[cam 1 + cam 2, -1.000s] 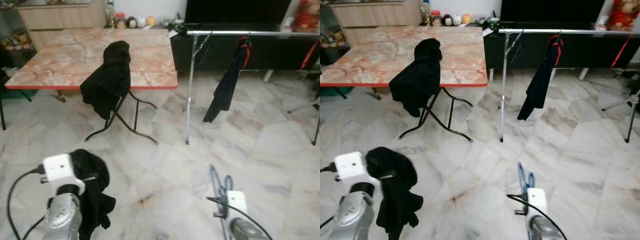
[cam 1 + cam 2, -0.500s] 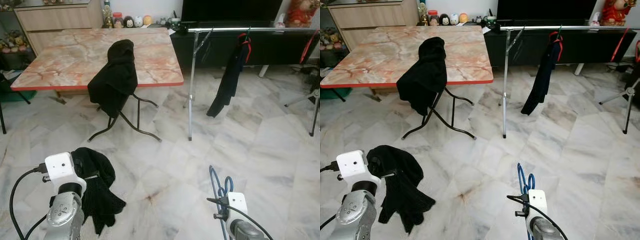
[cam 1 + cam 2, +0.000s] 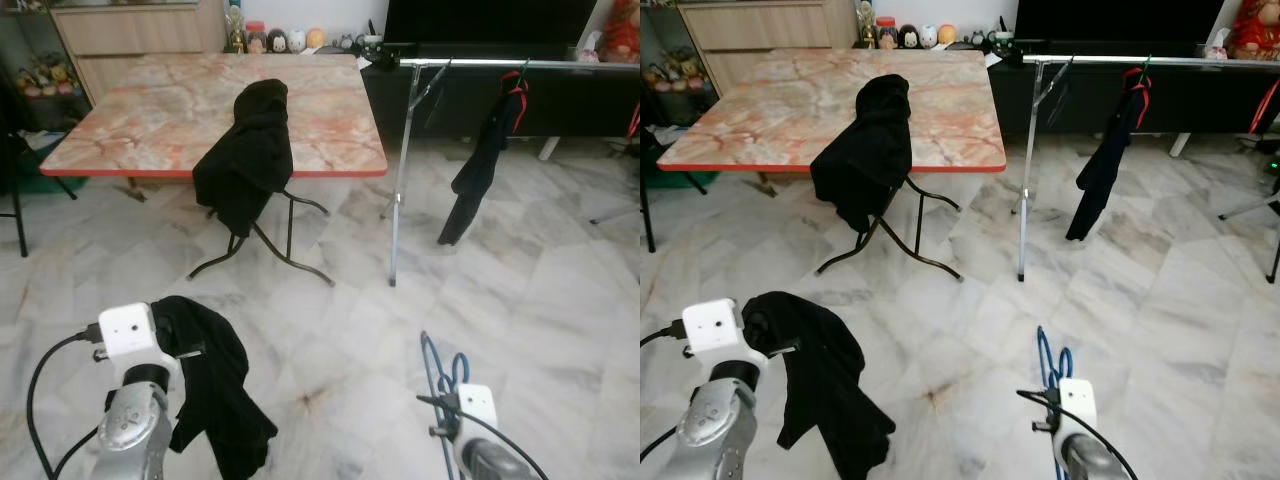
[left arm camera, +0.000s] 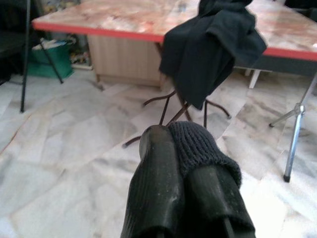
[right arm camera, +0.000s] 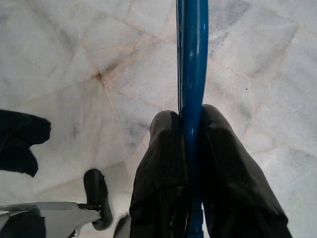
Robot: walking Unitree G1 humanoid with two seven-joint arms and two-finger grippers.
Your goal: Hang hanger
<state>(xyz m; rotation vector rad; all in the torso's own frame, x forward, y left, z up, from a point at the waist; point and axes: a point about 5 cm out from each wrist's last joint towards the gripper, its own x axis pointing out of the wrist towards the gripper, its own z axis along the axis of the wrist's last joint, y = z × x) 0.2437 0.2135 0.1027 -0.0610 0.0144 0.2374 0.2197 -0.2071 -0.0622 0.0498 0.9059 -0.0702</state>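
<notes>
Jaws of right gripper (image 5: 190, 144) clamped thin blue hanger (image 5: 192, 59); left gripper (image 4: 185, 148) pinched ribbed black knit garment (image 3: 215, 385) over marble floor (image 3: 540, 300).

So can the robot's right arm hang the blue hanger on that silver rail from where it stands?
Probably not yet. The right gripper is shut on the blue hanger low by the robot, and the silver rail stands well ahead across open marble floor. Nothing blocks the way; it likely has to walk closer first.

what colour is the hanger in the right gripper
Blue hanger, clearest in the right wrist view, clamped by the right gripper.
</notes>
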